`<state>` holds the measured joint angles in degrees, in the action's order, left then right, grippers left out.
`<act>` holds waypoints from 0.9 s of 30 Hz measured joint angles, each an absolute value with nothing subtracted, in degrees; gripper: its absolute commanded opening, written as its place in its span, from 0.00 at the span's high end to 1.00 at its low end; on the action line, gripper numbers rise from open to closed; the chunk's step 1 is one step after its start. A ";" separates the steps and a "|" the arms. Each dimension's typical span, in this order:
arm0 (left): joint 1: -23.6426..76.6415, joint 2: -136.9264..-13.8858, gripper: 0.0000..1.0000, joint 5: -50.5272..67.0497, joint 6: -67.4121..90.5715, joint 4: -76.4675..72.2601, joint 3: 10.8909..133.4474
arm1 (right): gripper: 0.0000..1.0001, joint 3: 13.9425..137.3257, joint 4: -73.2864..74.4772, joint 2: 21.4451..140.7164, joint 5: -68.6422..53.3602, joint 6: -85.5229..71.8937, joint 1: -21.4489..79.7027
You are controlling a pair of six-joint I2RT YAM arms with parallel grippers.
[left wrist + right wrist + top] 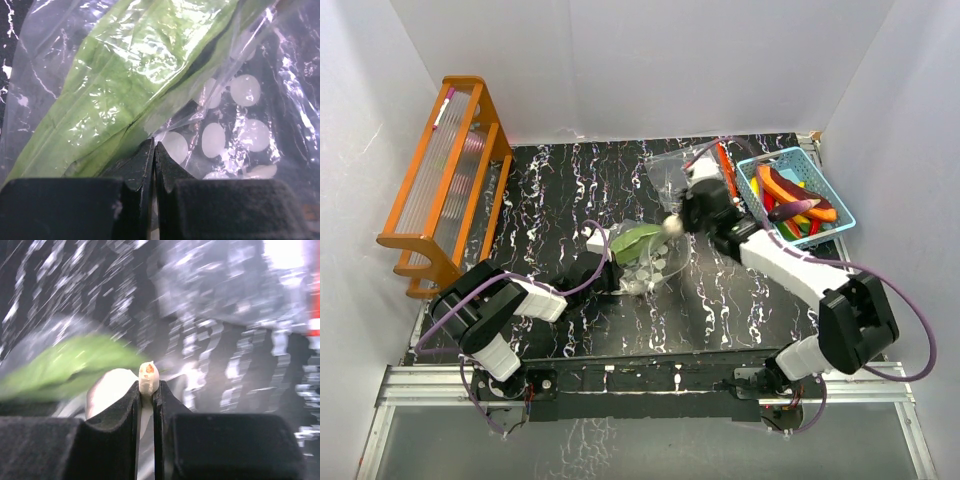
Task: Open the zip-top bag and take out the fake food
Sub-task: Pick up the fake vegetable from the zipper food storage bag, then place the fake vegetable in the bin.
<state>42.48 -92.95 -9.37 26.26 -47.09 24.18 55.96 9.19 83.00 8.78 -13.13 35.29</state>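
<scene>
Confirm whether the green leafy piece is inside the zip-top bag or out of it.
Inside: in the left wrist view, crinkled, glaring clear film of the zip-top bag covers the green leafy piece.

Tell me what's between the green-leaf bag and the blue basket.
Top view: the right gripper, fingers shut on a small whitish piece, sits between the green-leaf bag and the blue basket.
</scene>
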 measured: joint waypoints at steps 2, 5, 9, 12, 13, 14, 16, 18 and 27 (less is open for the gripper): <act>42.48 -92.95 1.00 -8.95 26.26 -47.11 24.18 | 0.92 57.89 9.50 82.04 9.34 -12.27 28.88; 42.48 -92.95 1.00 -8.23 26.39 -47.16 24.18 | 0.92 60.71 10.02 82.04 10.92 -11.64 17.87; 42.48 -92.95 1.00 -7.46 26.63 -47.51 24.18 | 0.92 65.08 10.94 84.44 15.84 -11.73 6.85; 42.48 -92.95 1.00 -7.05 26.61 -47.53 24.18 | 0.87 68.82 11.40 89.12 17.74 -12.08 2.44; 42.48 -92.95 1.00 -6.98 26.61 -47.53 24.18 | 0.79 69.91 11.64 91.09 18.11 -12.14 1.32; 42.48 -92.95 1.00 -6.94 26.61 -47.53 24.18 | 0.70 70.65 11.90 92.66 18.39 -12.12 0.47; 42.48 -92.95 1.00 -6.81 26.61 -47.53 24.18 | 0.36 71.72 12.64 96.03 19.29 -12.16 -1.02; 42.48 -92.95 1.00 -6.81 26.59 -47.51 24.18 | 0.17 72.14 13.98 98.24 20.64 -12.19 -1.78; 42.48 -92.77 1.00 -5.61 25.06 -47.48 24.18 | 0.36 70.85 15.44 93.51 21.65 -11.62 1.13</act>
<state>42.48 -92.77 -5.61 25.06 -47.48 24.18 70.85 15.44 93.51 21.65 -11.62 1.13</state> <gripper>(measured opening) 0.007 0.728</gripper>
